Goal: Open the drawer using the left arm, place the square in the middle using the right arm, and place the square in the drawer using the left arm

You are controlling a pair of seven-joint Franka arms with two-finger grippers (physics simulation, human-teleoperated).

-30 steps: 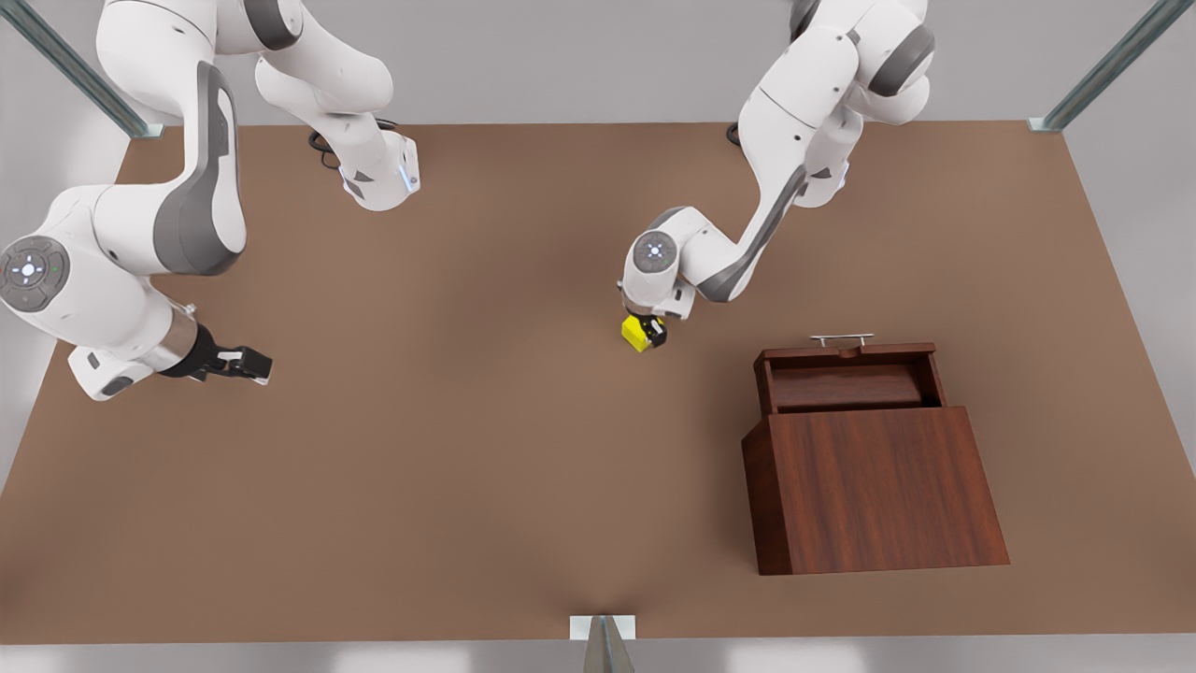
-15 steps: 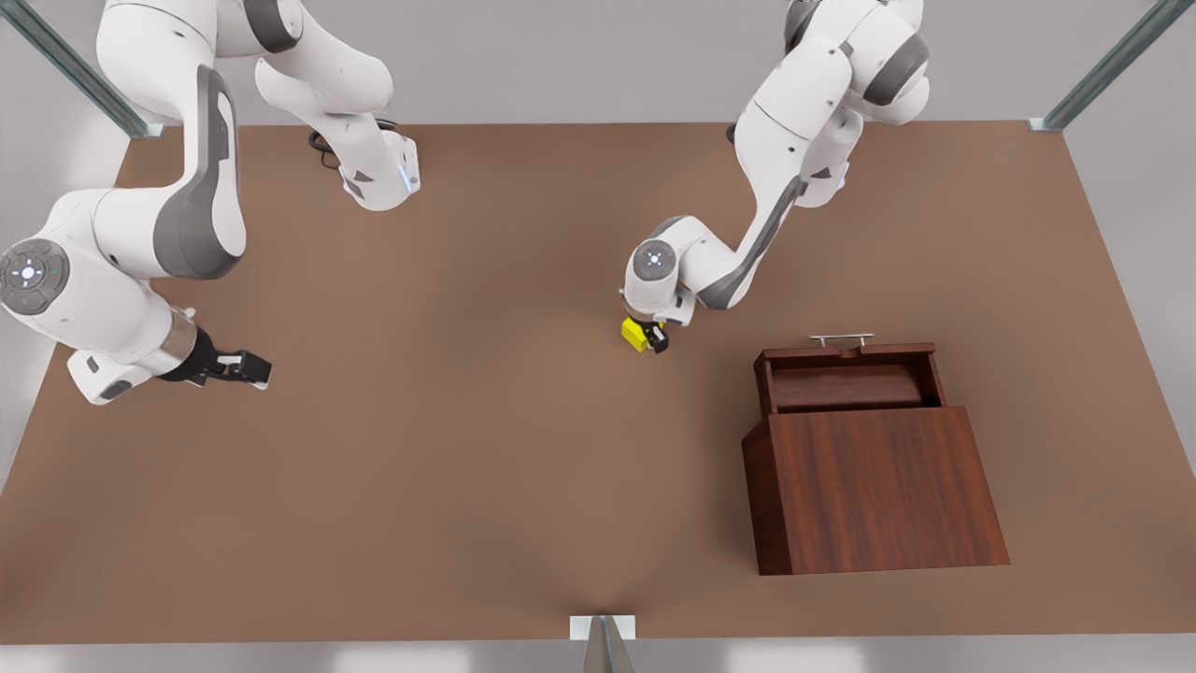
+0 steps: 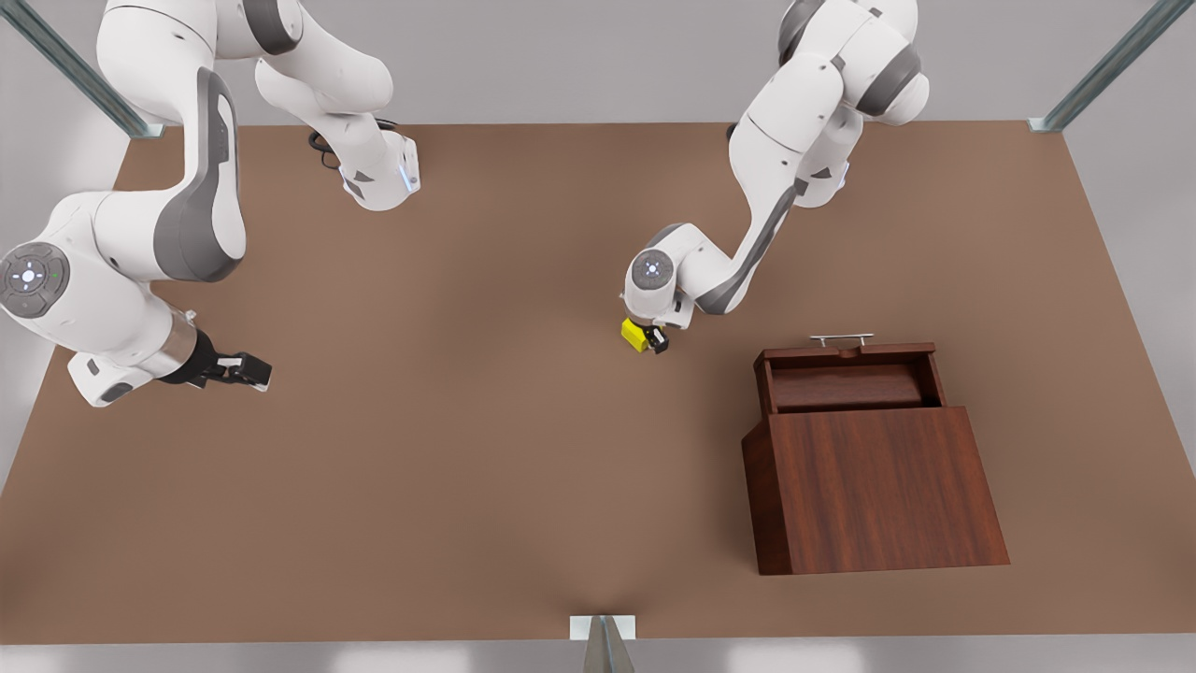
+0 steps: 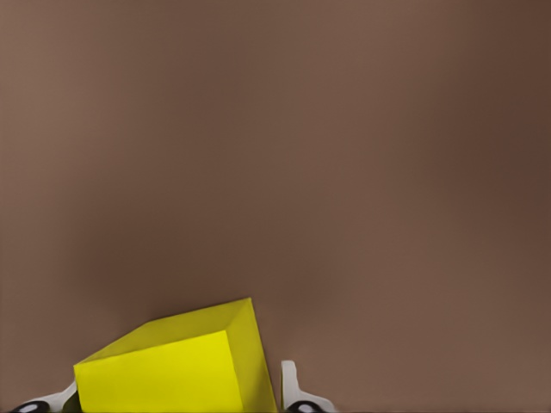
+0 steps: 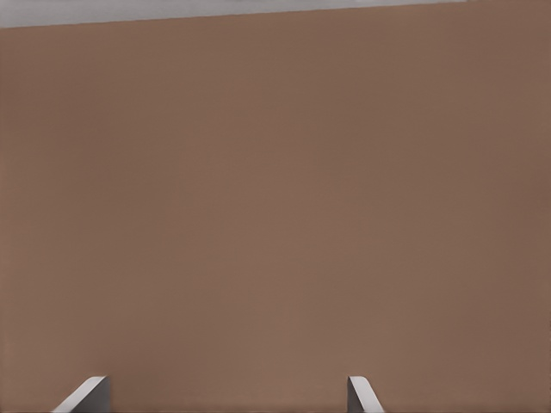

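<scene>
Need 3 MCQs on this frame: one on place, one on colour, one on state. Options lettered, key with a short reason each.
1. Where is the cube?
A. Inside the drawer
B. Between the left hand's fingers, near the table's middle
C. On top of the wooden box

2. What colour is the cube?
A. Yellow
B. Blue
C. Red

3. What state is the drawer in?
A. Pushed shut
B. Taken out and lying on the table
C. Pulled open, nothing in it

Key:
1. B: the cube sits in the left hand, well to the front view's left of the wooden box; the left wrist view shows it between the fingers.
2. A: its faces are bright yellow in both views.
3. C: the drawer sticks out of the box, handle away from it, its floor bare.

The right hand waits open at the front view's left.
</scene>
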